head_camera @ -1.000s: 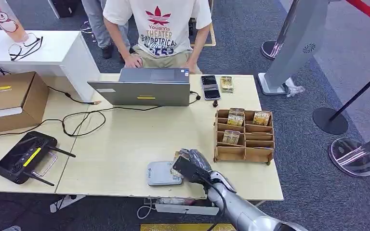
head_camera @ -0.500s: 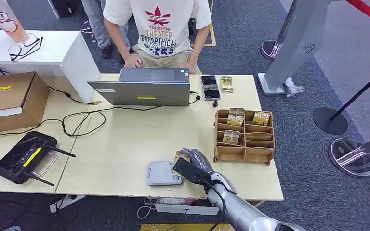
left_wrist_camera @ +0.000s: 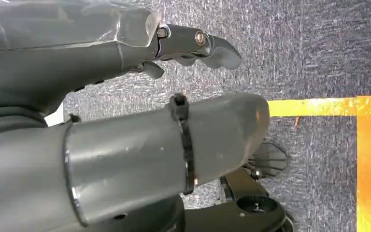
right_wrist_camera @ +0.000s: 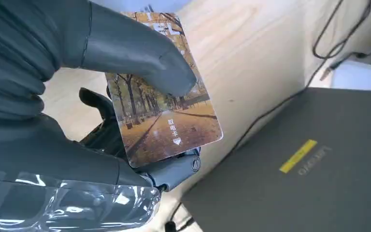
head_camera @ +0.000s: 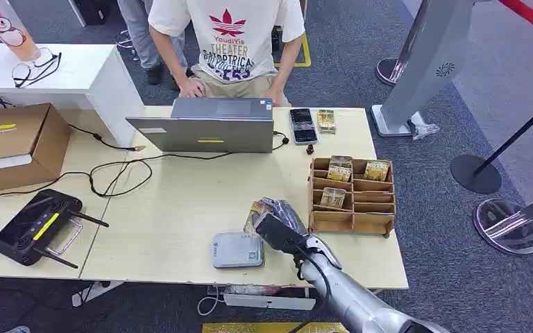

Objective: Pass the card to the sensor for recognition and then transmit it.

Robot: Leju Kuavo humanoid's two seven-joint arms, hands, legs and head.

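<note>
I am holding the card (right_wrist_camera: 166, 113) in my right hand (head_camera: 282, 223), my thumb (right_wrist_camera: 140, 53) pressing on its printed face of autumn trees while my fingers (right_wrist_camera: 171, 169) are backing it from behind, so the card is clamped between them. In the head view the card (head_camera: 257, 212) is sticking out of that hand, tilted, above the pale wooden surface (head_camera: 173, 208) and just beyond the far right corner of the sensor (head_camera: 237, 250), a flat grey pad lying near the front edge; I cannot tell whether the card is touching the pad or hanging just over it. Just to the right of my hand the wooden card rack (head_camera: 352, 195) is standing with a few more cards in its slots. Further back a grey laptop (head_camera: 205, 128) is sitting open toward a person in a white printed shirt (head_camera: 232, 35), with a phone (head_camera: 303, 125) lying beside it. A black controller (head_camera: 36, 225) and a cardboard box (head_camera: 14, 142) are lying well apart on the left side. My left hand (left_wrist_camera: 125, 96) is hanging over grey carpet (left_wrist_camera: 314, 53) marked with yellow tape (left_wrist_camera: 367, 159), its fingers (left_wrist_camera: 198, 46) stretched out loosely and gripping nothing.
</note>
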